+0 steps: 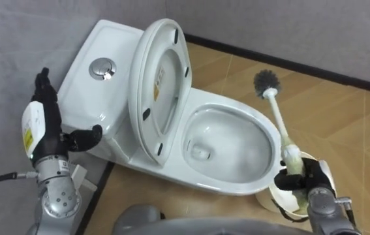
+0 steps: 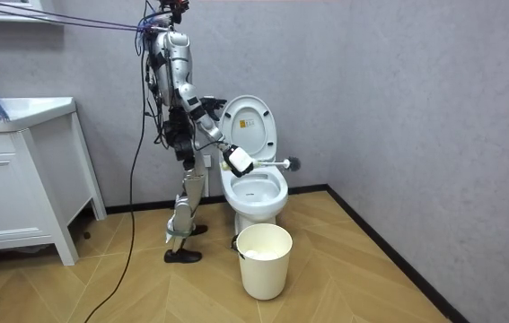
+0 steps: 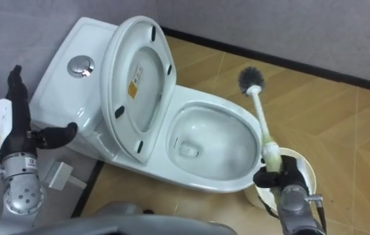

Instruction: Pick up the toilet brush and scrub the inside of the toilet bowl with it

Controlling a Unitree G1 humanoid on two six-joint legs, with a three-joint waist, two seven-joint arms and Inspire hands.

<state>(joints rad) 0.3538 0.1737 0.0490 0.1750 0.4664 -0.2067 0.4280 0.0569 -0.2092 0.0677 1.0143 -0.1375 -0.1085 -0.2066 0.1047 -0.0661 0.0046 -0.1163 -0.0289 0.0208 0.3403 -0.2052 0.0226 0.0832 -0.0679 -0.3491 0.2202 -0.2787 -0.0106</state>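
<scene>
Brush right of toilet, bin before toilet

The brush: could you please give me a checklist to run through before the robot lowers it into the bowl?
1. Grip: right hand curled round the brush handle: ok.
2. Lid raised off the bowl: ok.
3. Bowl open, nothing lying in it: ok.
4. Brush head over the bowl: not ok; it points up, past the far rim, above the floor.
5. Left hand away from the bowl: ok, open beside the tank.
6. Bristles clean: cannot tell.
</scene>
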